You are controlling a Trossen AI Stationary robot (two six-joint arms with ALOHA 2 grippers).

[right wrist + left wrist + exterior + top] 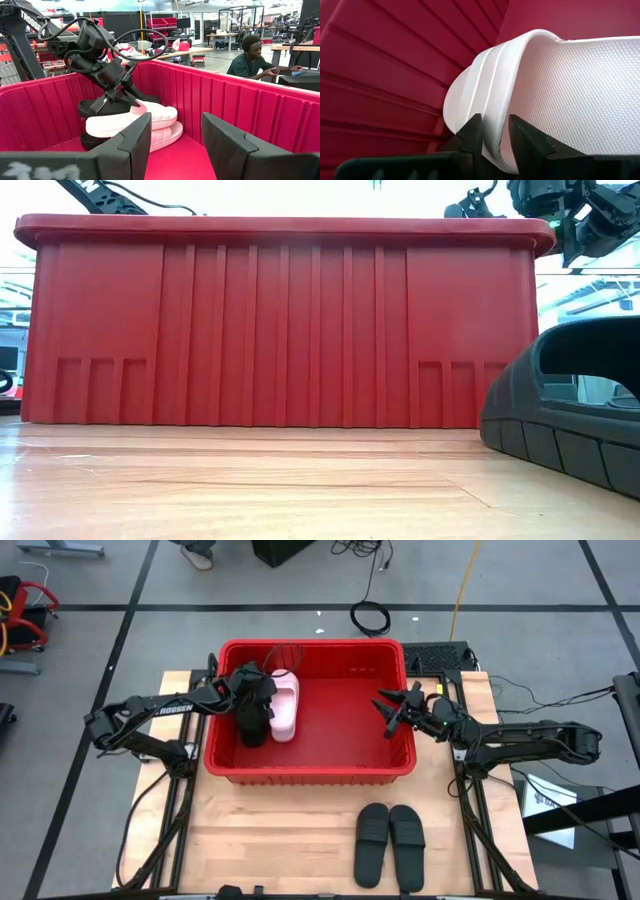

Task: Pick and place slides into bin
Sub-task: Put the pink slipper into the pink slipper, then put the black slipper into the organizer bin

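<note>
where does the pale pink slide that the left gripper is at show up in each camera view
High view: the pale pink slide lies in the bin's left part, by the left gripper.
Low view: not in it; the bin wall hides it.
Left wrist view: it fills the right side, its edge between that gripper's fingers.
Right wrist view: left of centre, stacked with other slides.
Shared landmark: the red bin.

slides (283, 705) in bin (310, 772), two slides (390, 844) before it
</note>
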